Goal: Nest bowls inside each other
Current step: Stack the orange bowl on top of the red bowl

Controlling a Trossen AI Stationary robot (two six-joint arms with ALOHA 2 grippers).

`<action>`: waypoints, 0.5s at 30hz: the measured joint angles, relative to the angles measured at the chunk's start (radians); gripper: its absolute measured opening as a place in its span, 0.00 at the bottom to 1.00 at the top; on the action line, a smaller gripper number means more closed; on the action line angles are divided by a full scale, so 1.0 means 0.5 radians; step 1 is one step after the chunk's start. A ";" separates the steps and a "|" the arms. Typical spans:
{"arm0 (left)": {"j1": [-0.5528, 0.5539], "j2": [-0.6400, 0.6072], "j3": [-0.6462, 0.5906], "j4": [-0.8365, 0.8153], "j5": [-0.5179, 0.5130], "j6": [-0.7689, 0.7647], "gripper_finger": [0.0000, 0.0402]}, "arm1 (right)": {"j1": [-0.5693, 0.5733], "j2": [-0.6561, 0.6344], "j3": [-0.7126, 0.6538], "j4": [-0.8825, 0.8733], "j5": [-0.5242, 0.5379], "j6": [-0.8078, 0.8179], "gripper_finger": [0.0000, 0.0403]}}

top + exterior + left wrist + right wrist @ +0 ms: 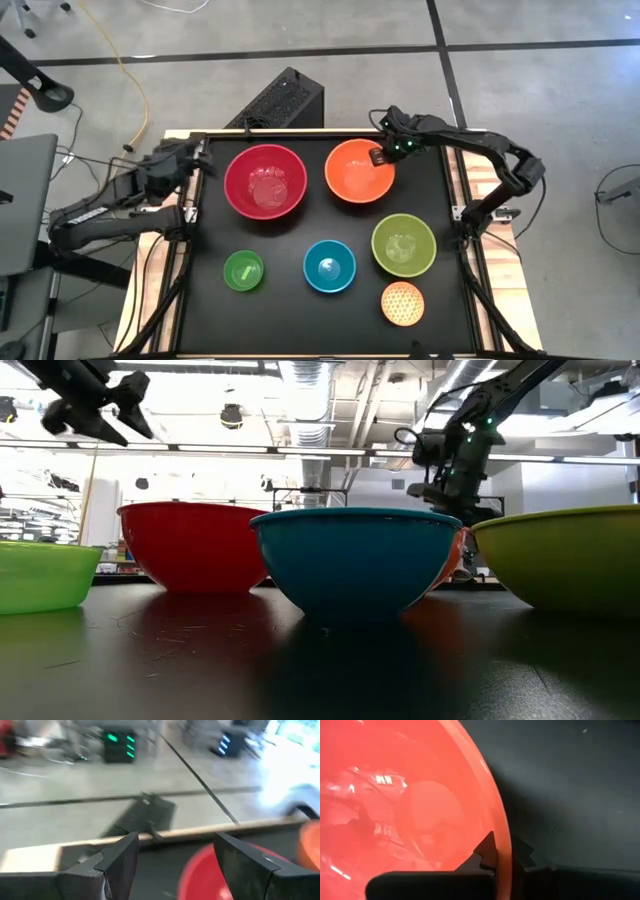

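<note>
Six bowls stand upright on the black mat: red [265, 180] and orange [358, 172] at the far side, small green [243, 270], blue [329, 266], yellow-green [403, 245] and dotted yellow-orange [403, 303] at the near side. My right gripper [502, 847] is shut on the orange bowl [410, 810] at its far right rim. My left gripper [175, 845] hangs open in the air by the table's far left corner, left of the red bowl [210, 875], with nothing between its fingers. My right gripper pinches the orange bowl's rim [504, 832] at the bowl's far right side. One finger [487, 847] is inside the bowl and one [522, 852] outside. The fingers come from above, slanting steeply down. The bowl stands upright, and its base seems to rest on the mat.
The table's wooden frame [200, 135] borders the mat. A black box [283, 100] lies on the floor beyond the far edge. A laptop [25, 200] stands left of the table. Bare mat shows between the far and near rows of bowls.
</note>
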 joint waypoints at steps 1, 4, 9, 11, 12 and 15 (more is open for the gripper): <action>0.029 -0.025 0.000 0.002 -0.037 0.023 0.62 | 0.019 -0.033 0.004 0.002 0.001 0.033 0.06; 0.155 -0.057 0.001 0.077 0.063 0.181 0.62 | 0.105 -0.122 0.072 0.019 0.038 0.129 0.04; 0.460 0.038 0.002 0.344 0.533 0.476 0.62 | 0.293 -0.175 0.282 0.125 0.101 0.320 0.04; 0.609 0.102 0.019 0.365 0.653 0.520 0.62 | 0.378 -0.131 0.389 0.210 0.122 0.369 0.04; 0.682 0.131 0.031 0.365 0.705 0.529 0.62 | 0.424 -0.093 0.451 0.252 0.133 0.380 0.04; 0.895 0.188 0.061 0.368 0.967 0.531 0.62 | 0.545 0.069 0.679 0.294 0.157 0.387 0.04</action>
